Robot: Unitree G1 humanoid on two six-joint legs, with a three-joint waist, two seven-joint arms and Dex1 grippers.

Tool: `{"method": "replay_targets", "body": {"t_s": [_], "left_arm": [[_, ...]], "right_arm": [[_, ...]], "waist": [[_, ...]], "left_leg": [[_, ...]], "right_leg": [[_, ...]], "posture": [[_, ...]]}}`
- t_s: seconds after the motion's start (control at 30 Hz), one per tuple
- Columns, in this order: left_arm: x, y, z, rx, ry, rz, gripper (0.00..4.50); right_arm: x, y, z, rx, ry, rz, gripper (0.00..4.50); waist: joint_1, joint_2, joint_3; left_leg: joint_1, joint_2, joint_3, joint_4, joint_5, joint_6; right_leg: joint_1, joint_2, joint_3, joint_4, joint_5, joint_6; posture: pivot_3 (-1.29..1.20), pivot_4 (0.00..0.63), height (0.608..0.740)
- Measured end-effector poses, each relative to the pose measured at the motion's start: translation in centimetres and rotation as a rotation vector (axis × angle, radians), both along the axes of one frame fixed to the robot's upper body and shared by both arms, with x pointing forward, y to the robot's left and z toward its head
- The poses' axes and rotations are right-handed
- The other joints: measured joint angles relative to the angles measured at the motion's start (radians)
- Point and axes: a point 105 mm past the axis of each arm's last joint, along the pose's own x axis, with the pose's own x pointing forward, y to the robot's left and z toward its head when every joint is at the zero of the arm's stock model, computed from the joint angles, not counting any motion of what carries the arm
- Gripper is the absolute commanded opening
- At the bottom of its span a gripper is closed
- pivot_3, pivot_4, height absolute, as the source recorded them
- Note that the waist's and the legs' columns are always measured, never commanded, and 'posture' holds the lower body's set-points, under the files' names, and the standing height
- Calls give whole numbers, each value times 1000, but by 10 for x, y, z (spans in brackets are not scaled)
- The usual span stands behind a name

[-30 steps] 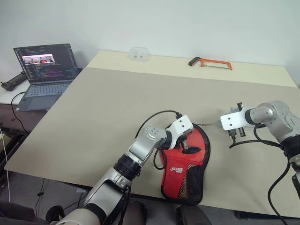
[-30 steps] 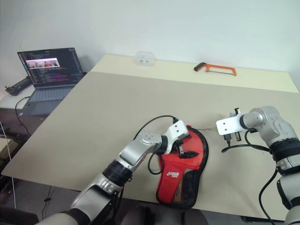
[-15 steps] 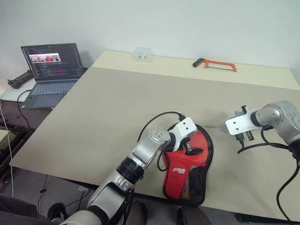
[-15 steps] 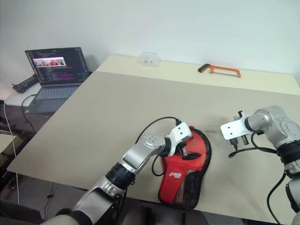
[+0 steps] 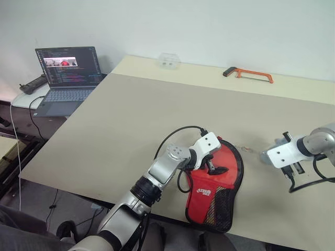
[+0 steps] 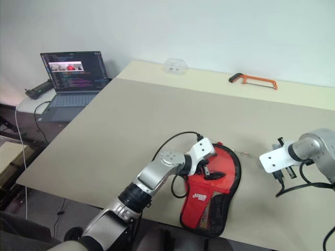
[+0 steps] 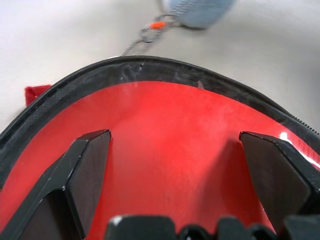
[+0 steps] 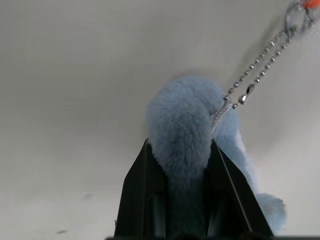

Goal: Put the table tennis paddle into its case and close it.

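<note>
Currently the case (image 5: 215,187) lies red side up at the counter's (image 5: 120,120) near edge, with the left hand (image 5: 213,166) spread wide over it. Right of it, the right hand (image 8: 177,200) is clenched on the light blue plush charm (image 8: 182,130); an orange hacksaw (image 5: 247,75) lies at the far edge.

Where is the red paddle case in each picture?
Left eye view: case lower middle, under the left pincer.
Right eye view: lower middle too.
Left wrist view: red fabric under the open pincer.
Right wrist view: its fluffy charm, pinched by the right pincer.
Shared landmark: the bead chain.
</note>
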Motion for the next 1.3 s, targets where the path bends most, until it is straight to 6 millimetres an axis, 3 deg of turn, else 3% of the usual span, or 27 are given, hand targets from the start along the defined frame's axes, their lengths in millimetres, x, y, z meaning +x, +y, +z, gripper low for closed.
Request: {"method": "replay_targets", "body": {"t_s": [0.2,0.4,0.6,0.8,0.9,1.13,1.3], "left_arm": [[-2,0,0,-3,1,-4,4500],[-2,0,0,0,0,-6,4500],[-2,1,-1,9,-3,-9,4500],[-4,1,-1,14,7,-29,4500],[-6,0,-1,26,5,-54,4500],[-4,4,-2,56,3,-54,4500],[-3,6,-5,65,10,-48,4500]], "right_arm": [[-30,-4,-1,-31,115,22,313],[-67,9,-6,-37,258,99,312],[-121,53,-12,34,440,287,312],[-155,74,-18,90,532,362,312],[-164,80,-22,104,539,370,312],[-180,101,-35,170,535,370,312],[-186,101,-40,183,532,378,312]], "waist": [[8,0,-1],[8,0,-1],[7,-1,-2],[8,-1,-2],[11,-2,-4],[11,-17,-16],[11,-21,-20]], "left_leg": [[1,0,0,-1,-3,0],[1,0,-3,-1,-3,-1],[2,0,-7,-1,-4,-1],[1,-1,-8,-1,-5,-2],[0,-2,-10,0,-8,-3],[-1,-1,-23,0,-13,-12],[6,0,-29,-1,-16,-15]], "right_leg": [[3,0,0,-3,-1,0],[3,0,0,-4,-2,0],[5,0,-1,-4,-3,0],[5,0,-2,-4,-5,1],[6,0,-3,-6,-8,1],[13,9,-5,-6,-19,-5],[23,18,-5,-6,-24,-14]], "posture": [[0,150,740],[0,150,740],[0,150,740],[0,150,740],[0,150,740],[0,150,740],[0,150,740]]}}
